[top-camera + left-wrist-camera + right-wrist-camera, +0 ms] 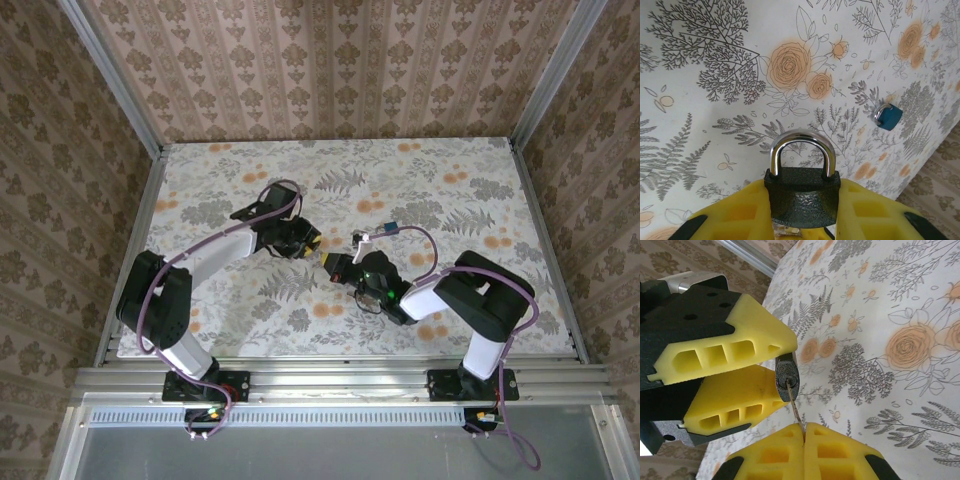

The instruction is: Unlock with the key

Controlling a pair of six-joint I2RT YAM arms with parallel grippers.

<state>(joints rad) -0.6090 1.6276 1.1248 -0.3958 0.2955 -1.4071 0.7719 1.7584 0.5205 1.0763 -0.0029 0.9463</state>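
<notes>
The right hand (804, 429) is pressed together, its yellow foam pads pinching the key (795, 409). The key blade enters the keyway in the base of the padlock (787, 374). The left hand (802, 215) clamps the black textured padlock body between its pads. The steel shackle (801, 145) projects beyond them, both legs seated in the body. The hands meet over the middle of the table (480, 300), slightly toward its near edge.

Handling, as judged: the padlock is rigid metal, heavy for its size, and its rough finish should hold well in foam. Hold it by the flat body faces. The key is thin, stiff and smooth, and may slip under torque. Hold it across its flat faces.

A small blue item with a metal loop (888, 116) lies on the table, well apart. The table carries a floral printed cover. Wallpapered panels in a metal frame enclose it.
</notes>
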